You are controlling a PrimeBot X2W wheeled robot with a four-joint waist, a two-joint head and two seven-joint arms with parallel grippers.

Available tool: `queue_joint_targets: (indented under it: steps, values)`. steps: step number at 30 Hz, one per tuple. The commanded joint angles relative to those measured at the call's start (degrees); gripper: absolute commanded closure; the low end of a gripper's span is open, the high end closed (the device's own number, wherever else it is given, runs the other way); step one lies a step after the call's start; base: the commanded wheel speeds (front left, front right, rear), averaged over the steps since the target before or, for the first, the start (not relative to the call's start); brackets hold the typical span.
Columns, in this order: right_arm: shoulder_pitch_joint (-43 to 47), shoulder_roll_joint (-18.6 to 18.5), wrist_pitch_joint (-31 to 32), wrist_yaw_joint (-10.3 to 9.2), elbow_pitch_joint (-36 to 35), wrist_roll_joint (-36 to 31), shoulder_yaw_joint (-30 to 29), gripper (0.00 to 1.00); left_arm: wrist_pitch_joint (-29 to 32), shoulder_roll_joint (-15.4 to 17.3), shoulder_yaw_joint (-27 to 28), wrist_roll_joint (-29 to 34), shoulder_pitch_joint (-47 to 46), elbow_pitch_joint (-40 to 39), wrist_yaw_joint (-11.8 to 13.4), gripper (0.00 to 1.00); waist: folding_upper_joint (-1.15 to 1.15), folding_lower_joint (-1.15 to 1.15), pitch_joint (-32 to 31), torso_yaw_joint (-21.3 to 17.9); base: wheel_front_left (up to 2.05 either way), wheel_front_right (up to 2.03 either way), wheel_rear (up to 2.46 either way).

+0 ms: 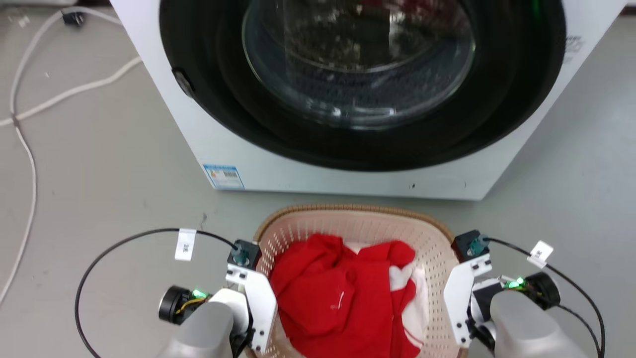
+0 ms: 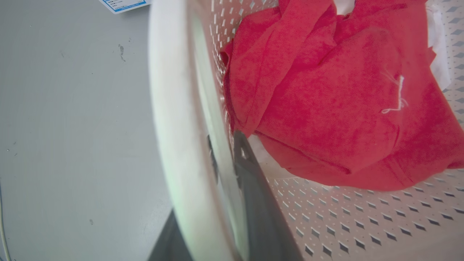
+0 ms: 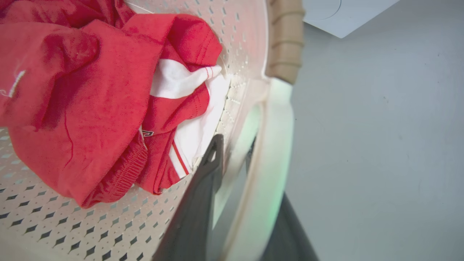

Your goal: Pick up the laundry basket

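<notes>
The laundry basket [image 1: 357,209], cream with a brown woven rim, is being lifted off the grey floor in front of the washer and holds red and white clothes [image 1: 328,293]. My left gripper [image 1: 258,281] sits at its left side and my right gripper [image 1: 459,283] at its right side. In the left wrist view my left gripper [image 2: 224,145] straddles the white handle [image 2: 170,108], one dark finger [image 2: 253,188] inside the perforated wall. In the right wrist view my right gripper [image 3: 233,145] clasps the other handle [image 3: 275,145] the same way. Both look shut on the handles.
The white front-loading washer [image 1: 223,124], its round door shut, stands just beyond the basket. White cables [image 1: 30,149] trail over the floor at the far left. Black cables loop from each wrist. Grey floor lies on both sides of the basket.
</notes>
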Motion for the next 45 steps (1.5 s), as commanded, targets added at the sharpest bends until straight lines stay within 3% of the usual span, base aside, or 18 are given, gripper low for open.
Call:
queue_joint_targets:
  steps: [1,8,22,45]
  values:
    - [0.86,-0.28,0.01,-0.06,-0.27,0.55,0.6,1.0,0.41,0.14,-0.56,-0.24,1.12,-0.07,-0.46,1.0,0.0,0.01,-3.85,0.7,0.0,0.0,0.0]
    - [3.82,-0.26,3.34,-0.06,-0.43,6.51,6.54,1.0,4.68,1.09,-3.79,-4.23,4.74,-1.46,-0.45,1.0,0.0,0.01,-9.77,1.36,0.0,0.0,0.0]
    - [4.89,-0.3,9.19,-0.05,-1.32,15.61,15.59,1.0,11.72,4.55,-10.26,-12.18,6.28,-5.2,-0.33,1.0,0.0,0.01,-13.82,1.48,0.0,0.0,0.0]
    - [4.87,-2.53,12.18,-0.05,-2.09,26.1,25.4,1.0,13.57,6.47,-18.11,-20.71,5.54,-6.07,-0.33,1.0,0.0,0.01,-15.28,0.97,0.0,0.0,0.0]
